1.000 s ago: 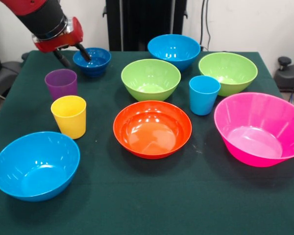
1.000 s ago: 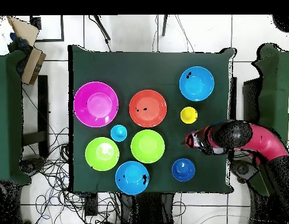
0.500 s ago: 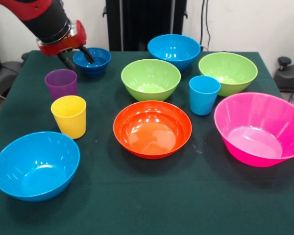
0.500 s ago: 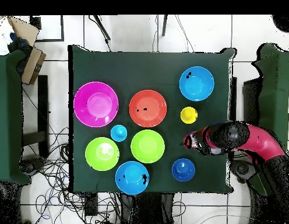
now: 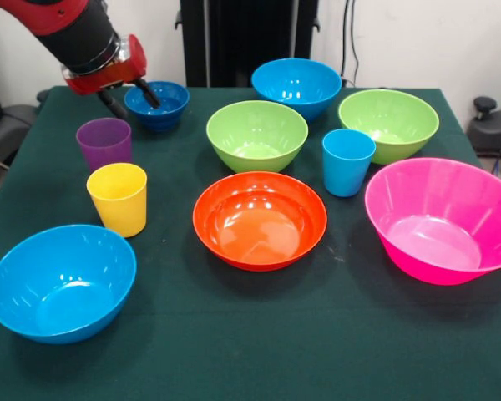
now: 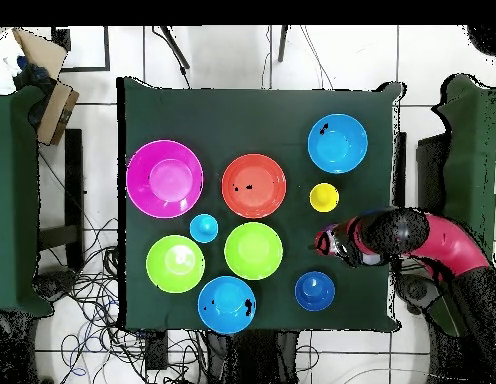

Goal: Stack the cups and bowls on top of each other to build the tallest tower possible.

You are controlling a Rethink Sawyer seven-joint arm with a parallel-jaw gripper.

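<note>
While nothing is stacked, all ten pieces are spread singly over the green table (image 5: 234, 334). At the upper left of the front view the gripper (image 5: 128, 97) is held low, its two dark fingers (image 5: 147, 93) parted and holding nothing; both fingers are in the air in front of the small dark blue bowl (image 5: 160, 105). Below it, the purple cup (image 5: 104, 142) is seen, and the yellow cup (image 5: 118, 198) just below that. A light blue bowl (image 5: 61, 282) is set at the lower left. The orange bowl (image 5: 260, 219) is placed at centre, with a green bowl (image 5: 257, 134) above it. Another light blue bowl (image 5: 296, 86) is found at the top centre, a second green bowl (image 5: 389, 124) at the upper right, and the blue cup (image 5: 347, 161) between the green bowls. The pink bowl (image 5: 444, 220) is seen at the right edge.
</note>
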